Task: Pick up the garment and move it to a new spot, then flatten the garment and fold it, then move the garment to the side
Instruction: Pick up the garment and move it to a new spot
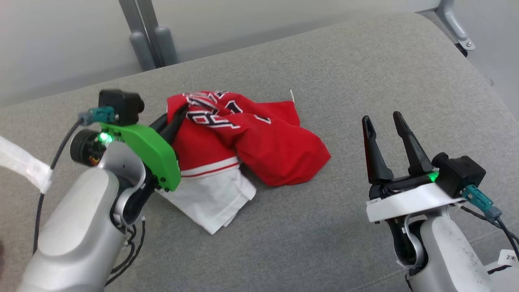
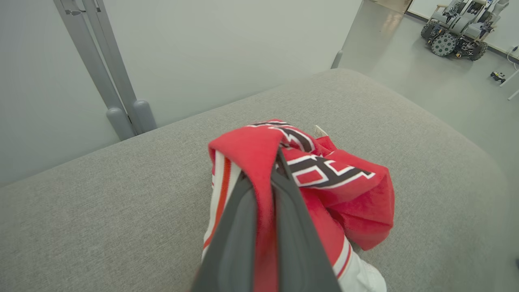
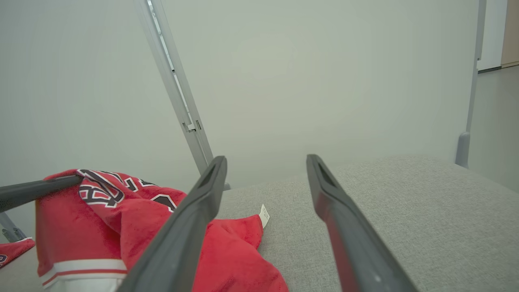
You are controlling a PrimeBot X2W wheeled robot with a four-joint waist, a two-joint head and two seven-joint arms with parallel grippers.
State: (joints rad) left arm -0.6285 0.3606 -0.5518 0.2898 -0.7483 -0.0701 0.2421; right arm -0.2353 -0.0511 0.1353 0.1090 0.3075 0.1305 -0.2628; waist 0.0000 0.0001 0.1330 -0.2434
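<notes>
Head view: we see the garment (image 1: 251,146), a red jersey with a white hem, bunched in a heap left of centre on the grey cushion (image 1: 365,73). The left gripper (image 1: 180,115) is closed on the heap's upper left edge, red cloth pinched between its fingers. The right gripper (image 1: 381,117) sits well apart to the right, jaws spread wide with nothing between them. Two grey posts (image 1: 150,36) stand behind the cushion.

Left wrist view: we get the pinch up close, a red fold squeezed between both dark fingers and lifted off the cushion, lettering side hanging to the right. A white tag (image 2: 320,131) peeks out behind. Here we also see a glossy floor (image 2: 425,81) past the cushion's rounded corner and a wheeled machine (image 2: 454,28) far off.

Right wrist view: open fingers point at a plain pale wall (image 3: 304,81). The heap lies to their left. A small piece of red cloth (image 3: 12,249) lies at the left edge, apart from the heap.
</notes>
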